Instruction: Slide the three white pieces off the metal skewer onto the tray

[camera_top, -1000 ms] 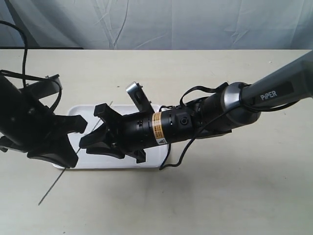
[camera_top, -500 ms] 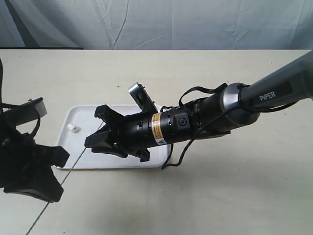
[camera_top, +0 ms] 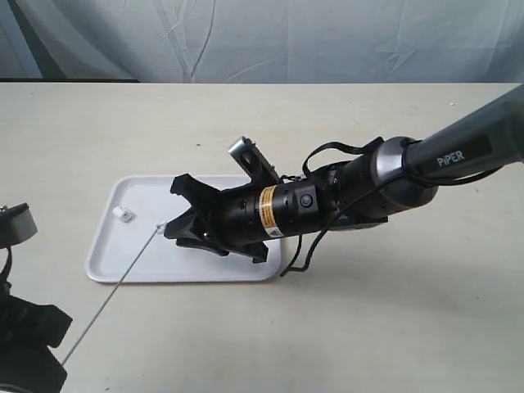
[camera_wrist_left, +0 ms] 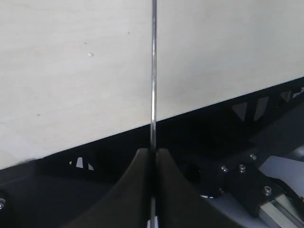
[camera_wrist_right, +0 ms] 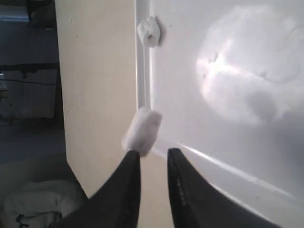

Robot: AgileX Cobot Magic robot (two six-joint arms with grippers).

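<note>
Pinching the skewer (camera_wrist_left: 153, 71) in our left end effector (camera_wrist_left: 152, 153), right one (camera_wrist_right: 153, 154) ajar, we have one piece (camera_top: 123, 214) on the tray (camera_top: 176, 266). Another piece (camera_top: 160, 225) sits at the tip.

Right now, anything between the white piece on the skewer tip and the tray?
Nothing visible. The white piece sits at the metal skewer's tip over bare tray, the right pincer just beside it. A second white piece lies apart, near the rim.

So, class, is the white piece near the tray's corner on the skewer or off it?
Off: that white piece lies loose on the tray, apart from the metal skewer.
</note>
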